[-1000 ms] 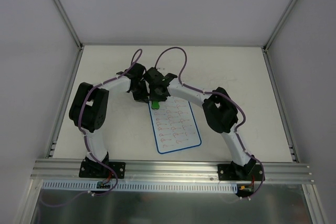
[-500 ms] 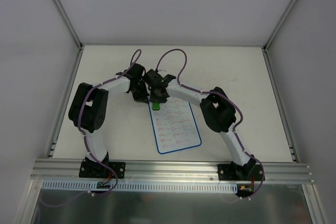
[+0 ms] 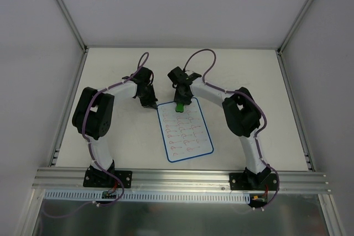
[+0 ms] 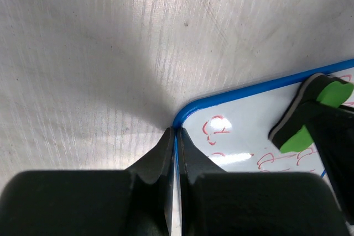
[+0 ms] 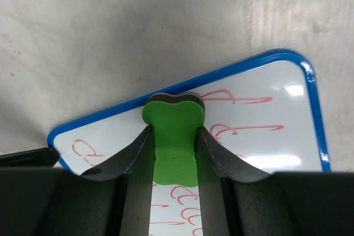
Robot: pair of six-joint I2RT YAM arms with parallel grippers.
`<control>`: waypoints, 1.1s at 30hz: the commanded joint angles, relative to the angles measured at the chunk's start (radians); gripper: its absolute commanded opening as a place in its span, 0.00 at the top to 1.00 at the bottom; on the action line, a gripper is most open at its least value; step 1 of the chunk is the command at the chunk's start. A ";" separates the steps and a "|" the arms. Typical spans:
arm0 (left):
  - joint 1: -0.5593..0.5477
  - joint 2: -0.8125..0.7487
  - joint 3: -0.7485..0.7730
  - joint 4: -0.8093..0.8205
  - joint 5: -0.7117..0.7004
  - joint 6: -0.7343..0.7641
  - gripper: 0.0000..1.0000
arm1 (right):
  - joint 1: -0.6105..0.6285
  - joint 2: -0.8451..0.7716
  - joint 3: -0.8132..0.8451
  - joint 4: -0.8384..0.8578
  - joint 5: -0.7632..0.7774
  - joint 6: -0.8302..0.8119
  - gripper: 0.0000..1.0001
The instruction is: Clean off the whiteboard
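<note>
The whiteboard [image 3: 184,130] lies flat mid-table, blue-bordered, with rows of red marks. It also shows in the left wrist view [image 4: 243,114] and the right wrist view [image 5: 265,120]. My left gripper [image 3: 150,103] is shut on the board's blue edge at its far left corner [image 4: 177,131]. My right gripper [image 3: 180,103] is shut on the green bone-shaped eraser [image 5: 173,142], which rests on the board near its far edge. The eraser also shows in the top view [image 3: 180,106] and the left wrist view [image 4: 318,111].
The off-white scuffed tabletop [image 3: 249,75] lies between metal frame rails [image 3: 293,109] left and right and a rail along the near edge. White walls enclose the back and sides.
My right gripper with the eraser has moved right along the board's far edge, away from the left gripper. The left gripper has stayed at the corner.
</note>
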 commanded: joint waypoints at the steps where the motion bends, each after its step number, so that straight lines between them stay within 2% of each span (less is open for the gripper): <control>1: 0.007 0.022 -0.037 -0.078 -0.017 0.007 1.00 | -0.021 0.005 -0.016 -0.116 0.043 -0.057 1.00; 4: 0.007 0.021 -0.032 -0.078 -0.009 0.008 1.00 | -0.007 0.036 0.035 -0.113 -0.038 -0.113 1.00; 15: 0.007 0.018 -0.028 -0.078 -0.003 0.010 1.00 | 0.047 0.117 0.145 -0.115 -0.173 -0.232 0.99; 18: 0.008 0.019 -0.031 -0.078 -0.005 0.010 1.00 | 0.021 0.099 0.118 -0.118 -0.167 -0.242 0.99; 25: 0.014 0.018 -0.043 -0.077 -0.011 0.014 1.00 | -0.198 -0.008 -0.106 -0.118 -0.121 -0.239 1.00; 28: 0.016 0.016 -0.041 -0.077 -0.009 0.014 1.00 | -0.257 -0.030 -0.146 -0.118 -0.132 -0.252 1.00; 33: 0.016 0.018 -0.034 -0.077 0.003 0.004 1.00 | -0.231 -0.025 -0.120 -0.116 -0.172 -0.300 1.00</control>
